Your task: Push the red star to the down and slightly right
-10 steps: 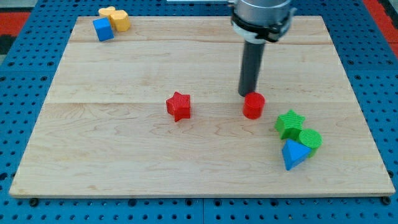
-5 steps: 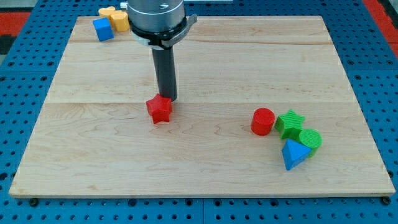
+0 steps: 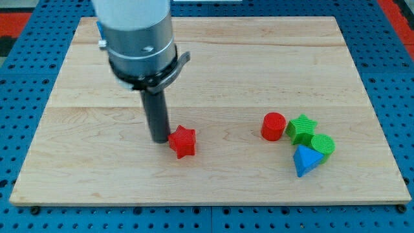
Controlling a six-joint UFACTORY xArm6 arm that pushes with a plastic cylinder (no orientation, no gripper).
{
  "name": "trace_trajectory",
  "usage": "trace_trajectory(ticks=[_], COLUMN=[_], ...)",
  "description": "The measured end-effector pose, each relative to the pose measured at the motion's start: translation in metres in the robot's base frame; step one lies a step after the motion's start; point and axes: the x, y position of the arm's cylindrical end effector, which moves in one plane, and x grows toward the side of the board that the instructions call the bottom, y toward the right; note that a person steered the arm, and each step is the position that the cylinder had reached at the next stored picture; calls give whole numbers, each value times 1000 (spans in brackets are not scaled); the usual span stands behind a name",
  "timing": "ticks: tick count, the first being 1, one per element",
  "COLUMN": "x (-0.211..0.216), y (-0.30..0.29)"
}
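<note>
The red star point(image 3: 183, 142) lies on the wooden board point(image 3: 207, 65), left of centre and toward the view's bottom. My tip point(image 3: 159, 140) stands on the board right at the star's left side, touching or nearly touching it. The arm's grey body hangs over the board's upper left and hides what is behind it.
A red cylinder point(image 3: 273, 126), a green star point(image 3: 301, 128), a green cylinder point(image 3: 323, 145) and a blue triangular block point(image 3: 305, 160) cluster at the right. The board's bottom edge runs well below the red star.
My tip moved from beside the red cylinder leftward, then down and around to the star's left. The red star shifted left, then down and right. The red cylinder slid a little down-right.
</note>
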Motion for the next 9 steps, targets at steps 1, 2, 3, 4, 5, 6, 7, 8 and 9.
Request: trace_trajectory(ticks=[1, 2, 3, 4, 5, 6, 7, 8, 9], x=[14, 6, 4, -1, -8, -13, -15, -42, -31], y=[13, 35, 65, 53, 64, 97, 90, 87, 125])
